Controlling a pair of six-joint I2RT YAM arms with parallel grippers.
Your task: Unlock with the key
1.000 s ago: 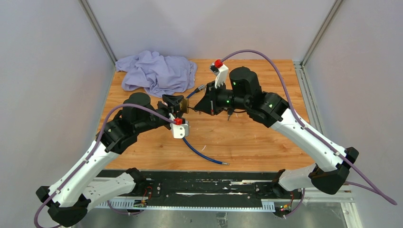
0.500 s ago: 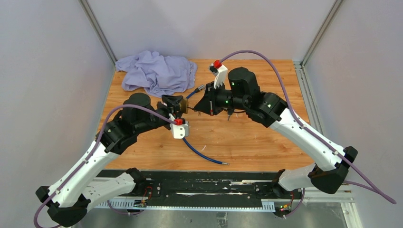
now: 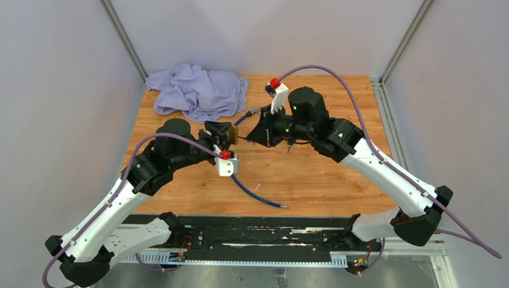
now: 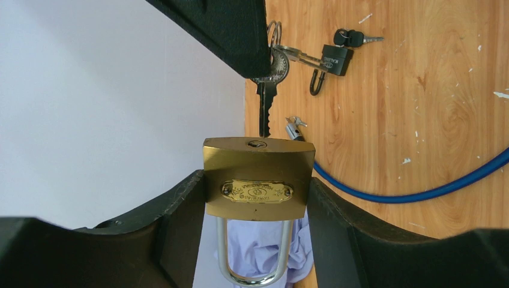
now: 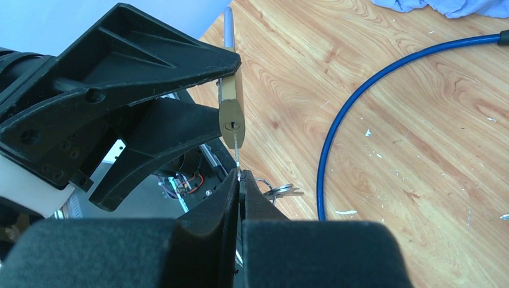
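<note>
Cloth (image 3: 198,90) heaped far-left, blue cable (image 4: 396,197) mid-table, open table (image 3: 318,180) right

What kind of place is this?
Likely a robot lab test cell: wooden tabletop boxed in by grey panels, two arms bolted at its edge, a brass padlock and key as props.

A padlock (image 4: 259,180) sits in the left gripper (image 4: 258,201), with a key (image 4: 265,108) at its keyhole from the right. A cloth (image 3: 198,90) lies behind, a cable (image 3: 255,195) in front.

Brass-gold padlock (image 4: 258,177) with engraved plate and silver shackle (image 4: 221,249), dull grey key (image 4: 265,111), blue cable (image 4: 414,194), lavender cloth (image 3: 198,91), orange-brown table (image 4: 444,108) with wavy wood grain and white flecks, small lock (image 4: 336,59) apparently black at this distance, purple hoses (image 3: 336,71).
</note>
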